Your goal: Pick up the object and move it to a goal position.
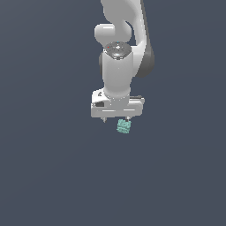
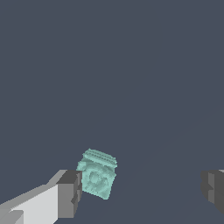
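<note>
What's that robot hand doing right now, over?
Gripper jaws wide open. Teal piece sits beside one finger, not clamped. Nothing seen in the way.

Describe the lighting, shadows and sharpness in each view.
Exterior view: flat, even light, soft shading on the white arm, no cast shadow visible under the teal piece. Wrist view: teal piece rendered coarse and blocky, no glare; gripper fingers evenly lit.

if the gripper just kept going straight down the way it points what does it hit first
Probably the small teal-green ridged block, beside one grey finger of the open white gripper. Depth is unclear; it might slip past onto the dark grey floor.
</note>
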`<state>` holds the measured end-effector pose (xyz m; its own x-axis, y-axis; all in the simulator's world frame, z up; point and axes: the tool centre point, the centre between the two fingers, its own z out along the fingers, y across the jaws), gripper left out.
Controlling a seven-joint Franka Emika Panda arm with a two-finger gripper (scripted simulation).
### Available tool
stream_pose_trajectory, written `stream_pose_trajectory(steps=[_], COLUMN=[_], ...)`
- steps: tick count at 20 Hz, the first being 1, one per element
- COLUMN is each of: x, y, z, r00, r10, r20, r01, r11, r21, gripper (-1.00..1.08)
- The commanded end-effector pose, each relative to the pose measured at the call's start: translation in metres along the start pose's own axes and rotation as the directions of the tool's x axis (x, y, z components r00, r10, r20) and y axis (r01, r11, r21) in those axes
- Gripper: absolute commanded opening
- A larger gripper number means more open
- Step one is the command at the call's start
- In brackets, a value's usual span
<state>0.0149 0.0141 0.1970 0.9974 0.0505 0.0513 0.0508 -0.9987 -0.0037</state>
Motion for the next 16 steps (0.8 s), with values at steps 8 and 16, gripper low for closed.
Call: stream_pose_trajectory(steps=[8, 16], x=[-0.005, -0.013], y=[-0.003, -0.010], z=[0.009, 0.024], r00=[0.995, 0.961], r10=[-0.098, -0.278], r20=[0.005, 0.016], r01=[0.098, 0.278], r11=[0.995, 0.961], r21=[-0.002, -0.002], gripper=[1.00, 1.00])
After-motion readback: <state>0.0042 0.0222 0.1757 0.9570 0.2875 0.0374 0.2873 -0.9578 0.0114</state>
